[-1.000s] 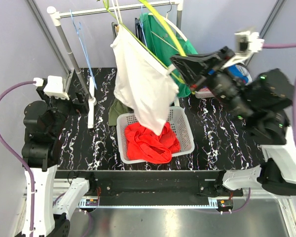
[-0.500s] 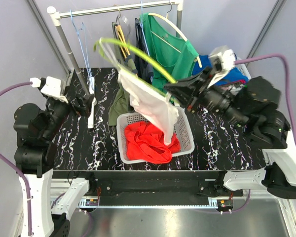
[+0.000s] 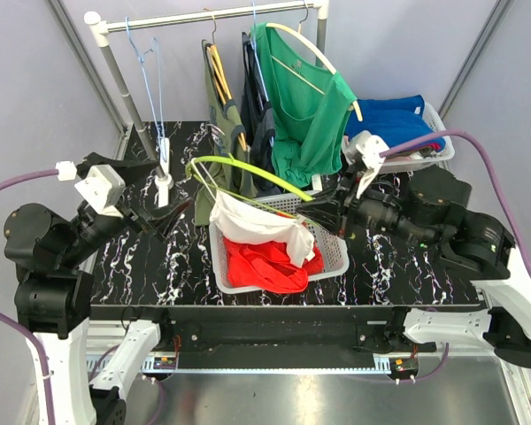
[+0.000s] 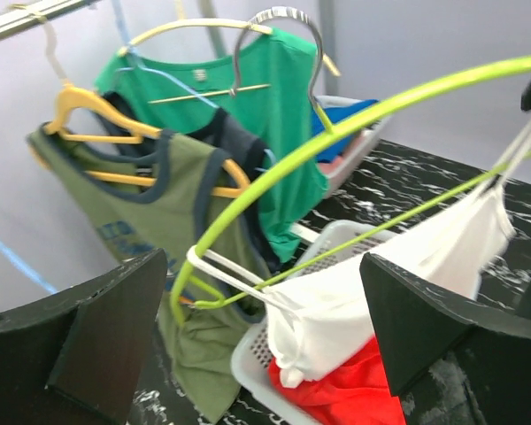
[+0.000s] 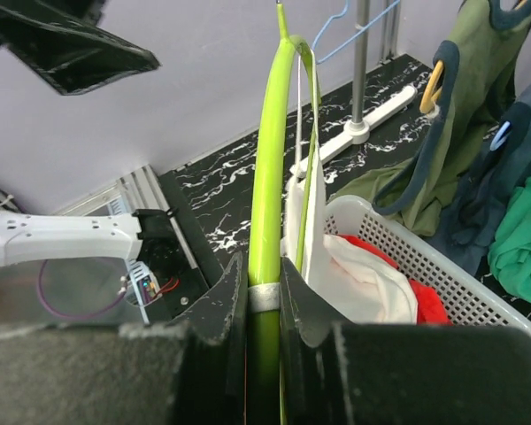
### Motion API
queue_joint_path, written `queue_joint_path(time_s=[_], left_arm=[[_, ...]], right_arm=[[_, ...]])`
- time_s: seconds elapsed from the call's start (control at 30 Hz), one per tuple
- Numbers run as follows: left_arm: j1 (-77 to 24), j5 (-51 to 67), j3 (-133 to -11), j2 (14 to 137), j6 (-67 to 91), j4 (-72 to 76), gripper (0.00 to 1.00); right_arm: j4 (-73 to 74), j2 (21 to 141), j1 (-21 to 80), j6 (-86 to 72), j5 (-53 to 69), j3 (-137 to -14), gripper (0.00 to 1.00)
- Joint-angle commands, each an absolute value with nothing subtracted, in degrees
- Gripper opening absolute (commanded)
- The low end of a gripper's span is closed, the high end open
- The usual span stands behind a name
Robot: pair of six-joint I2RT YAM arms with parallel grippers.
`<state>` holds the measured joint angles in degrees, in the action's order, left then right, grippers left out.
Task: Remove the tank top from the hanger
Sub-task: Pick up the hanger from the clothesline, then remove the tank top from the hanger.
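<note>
Table (image 3: 407, 266), tank top (image 3: 248, 226) — left of right hand (image 3: 323, 215)

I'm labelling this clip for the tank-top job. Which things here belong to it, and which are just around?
In the job: white tank top, lime hanger, right gripper shut on the hanger, open left gripper.
Just around: white basket, red garment, green shirt, olive tank top, blue clothes.

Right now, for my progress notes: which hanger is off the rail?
The lime hanger, held by the right claw with the white top on it; the others hang from the rail.
</note>
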<state>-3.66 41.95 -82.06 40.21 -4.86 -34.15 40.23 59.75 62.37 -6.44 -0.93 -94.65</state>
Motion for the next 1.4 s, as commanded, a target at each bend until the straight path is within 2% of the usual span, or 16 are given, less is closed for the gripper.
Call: queue_joint_path(time_s=[0.0, 0.43, 0.7, 1.0, 1.13, 1.17, 1.2, 1.23, 1.3, 1.37], left_arm=[[-3.4, 51.9, -80.1, 42.5, -1.8, -28.4, 0.99], [-3.4, 60.6, -79.3, 45.7, 5.3, -17.5, 0.99], [-3.4, 75.7, -74.8, 45.3, 5.5, -17.2, 0.99], [-3.4, 77.9, -73.4, 44.4, 4.0, -17.3, 0.98], [-3.5, 77.7, -74.2, 45.1, 4.1, -17.1, 0.87], [-3.4, 77.9, -74.3, 45.2, 4.1, -17.3, 0.82], [-3.4, 78.0, -74.4, 45.3, 3.9, -17.1, 0.7], [-3.4, 78.6, -74.5, 45.6, 3.7, -17.1, 0.63], [-3.4, 78.6, -75.1, 45.8, 3.3, -17.1, 0.53], [-3.5, 78.0, -75.1, 45.8, 3.1, -17.0, 0.49]], right_arm=[[35.7, 56.6, 62.4, -7.3, 3.9, -94.8, 0.0], [34.3, 55.6, 62.5, -8.5, 11.2, -90.8, 0.0], [31.8, 56.9, 62.4, -9.0, 13.4, -90.8, 0.0], [31.2, 54.1, 62.5, -9.0, 13.8, -90.2, 0.0], [31.1, 51.8, 62.5, -8.7, 12.0, -88.7, 0.0], [31.1, 50.8, 62.5, -8.8, 11.4, -88.4, 0.0], [31.1, 50.4, 62.5, -9.0, 10.2, -87.8, 0.0], [30.9, 49.9, 62.4, -9.1, 9.8, -87.4, 0.0], [30.5, 49.0, 62.4, -9.0, 9.2, -86.8, 0.0], [30.2, 48.9, 62.5, -9.1, 9.0, -86.4, 0.0]])
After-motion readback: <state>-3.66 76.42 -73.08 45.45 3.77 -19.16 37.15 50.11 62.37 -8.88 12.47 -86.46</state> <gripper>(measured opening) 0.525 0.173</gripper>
